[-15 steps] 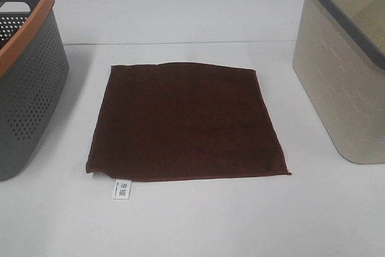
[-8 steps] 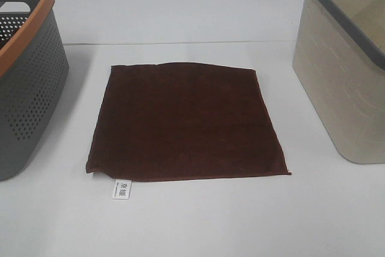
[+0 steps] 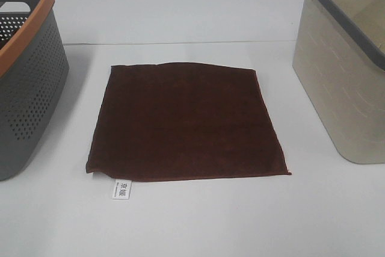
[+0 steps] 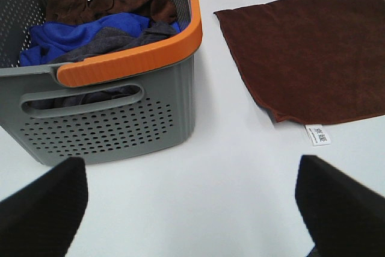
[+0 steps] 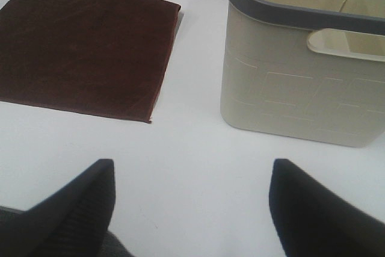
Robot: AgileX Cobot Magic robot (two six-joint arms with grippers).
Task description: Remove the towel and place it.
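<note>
Nothing is changing from a second ago: the dark brown towel (image 3: 185,121) is lying flat on the white table (image 3: 198,221) between the grey basket (image 3: 27,82) and the beige basket (image 3: 346,82), while both grippers' fingers (image 4: 42,209) (image 5: 72,209) are hanging spread wide, empty, touching nothing

A plain robot test bench or lab set up as a laundry-sorting station; a bare white table (image 3: 198,221) fills every view, with no household furniture or decoration visible; a grey perforated laundry basket (image 4: 108,118) with an orange rim holds crumpled blue, grey and brown cloths; a beige basket (image 5: 301,94) with a grey rim stands on the opposite side; a dark brown towel (image 3: 183,121) lies flat between them.
</note>
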